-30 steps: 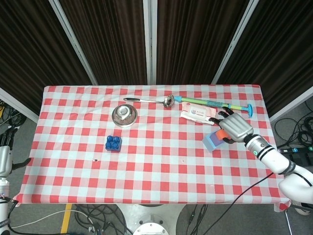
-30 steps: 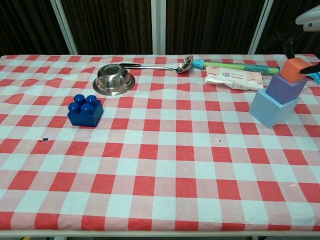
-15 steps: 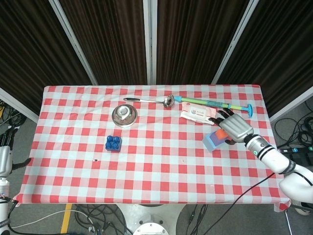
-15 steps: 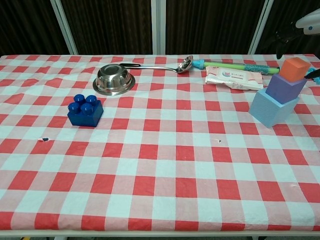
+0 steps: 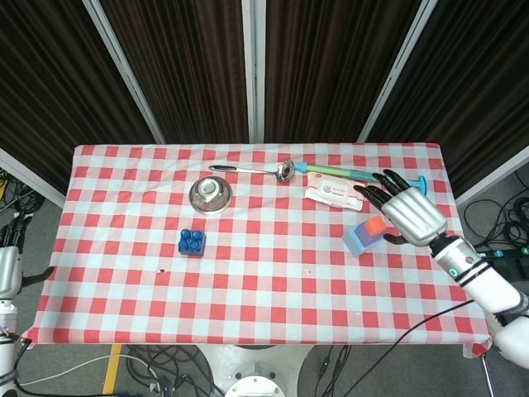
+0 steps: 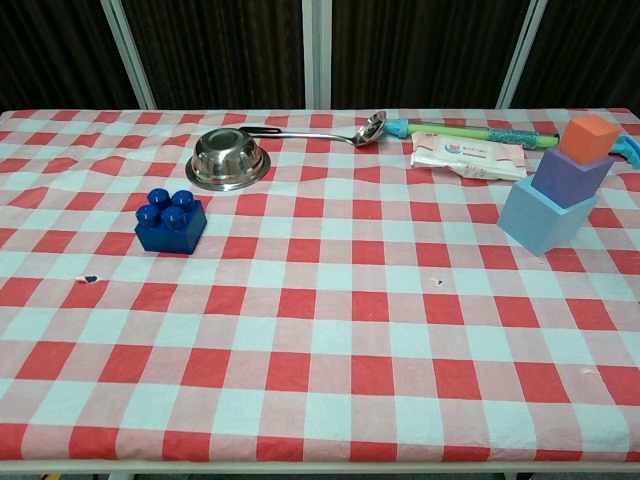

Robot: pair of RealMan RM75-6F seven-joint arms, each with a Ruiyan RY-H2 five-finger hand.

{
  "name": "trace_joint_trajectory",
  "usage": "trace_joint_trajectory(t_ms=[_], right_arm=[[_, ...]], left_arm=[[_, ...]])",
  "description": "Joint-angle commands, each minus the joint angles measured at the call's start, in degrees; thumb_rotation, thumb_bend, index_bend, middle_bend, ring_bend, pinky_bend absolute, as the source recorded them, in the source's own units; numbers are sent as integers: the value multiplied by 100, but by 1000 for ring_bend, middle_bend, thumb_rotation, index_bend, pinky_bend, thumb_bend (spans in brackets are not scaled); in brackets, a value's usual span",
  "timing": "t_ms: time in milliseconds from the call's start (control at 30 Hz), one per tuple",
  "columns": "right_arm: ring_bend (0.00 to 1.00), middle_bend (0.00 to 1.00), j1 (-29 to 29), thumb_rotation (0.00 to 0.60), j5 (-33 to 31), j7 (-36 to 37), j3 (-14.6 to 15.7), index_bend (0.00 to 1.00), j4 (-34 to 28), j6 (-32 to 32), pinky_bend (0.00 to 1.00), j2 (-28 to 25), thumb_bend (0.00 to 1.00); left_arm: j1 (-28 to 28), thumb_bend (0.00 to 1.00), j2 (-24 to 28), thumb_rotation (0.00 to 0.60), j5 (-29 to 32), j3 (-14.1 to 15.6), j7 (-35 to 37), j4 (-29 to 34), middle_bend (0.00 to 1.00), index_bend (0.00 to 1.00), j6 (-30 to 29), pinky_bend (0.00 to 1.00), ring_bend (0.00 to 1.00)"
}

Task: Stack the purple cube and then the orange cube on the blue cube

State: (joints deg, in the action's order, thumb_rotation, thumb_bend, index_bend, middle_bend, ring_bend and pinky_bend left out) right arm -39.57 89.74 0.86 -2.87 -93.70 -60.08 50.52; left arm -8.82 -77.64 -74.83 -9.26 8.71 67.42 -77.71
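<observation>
At the right side of the table stands a stack: the light blue cube at the bottom, the purple cube on it, the orange cube on top. The head view shows the same stack, blue cube and orange cube, partly behind my right hand. That hand hovers just right of the stack with its fingers spread, holding nothing. The chest view does not show it. My left hand is outside the chest view; it shows open at the head view's left edge.
A steel bowl, a ladle, a wipes packet and a green-blue toy pump lie along the back. A dark blue studded brick sits at the left. Small specks lie mid-table.
My right hand has let go of the orange cube, spread its fingers and drawn back up and to the right, out of the chest view. The stack stays standing.
</observation>
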Motion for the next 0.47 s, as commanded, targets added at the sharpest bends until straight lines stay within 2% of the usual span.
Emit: trace_joint_trajectory(t_ms=[33,200,333,467], right_arm=[[0,155,1321,600,-272,-1513,102,15,-603,-1688,0,346,46],[0,98,2256,600,-185,-2110,531,0,-403,-2550,0,1096,54],[0,97,2738,600,-115,-2052,553,0,-90,-3163,0,1472,61],[0,104,2967,600,-234,-1785,491,0,74,-3315,0,1537,65]], left_arm=[[-14,76,6,600,-205,62,222,-44,170,145,-92,280,141],[-23,78,-8,600,-443,131,390,-145,170,155,-257,280,141],[-28,78,5,600,-528,165,416,-93,170,156,-312,280,141],[-44,77,10,600,-605,212,391,-37,170,156,-324,280,141]])
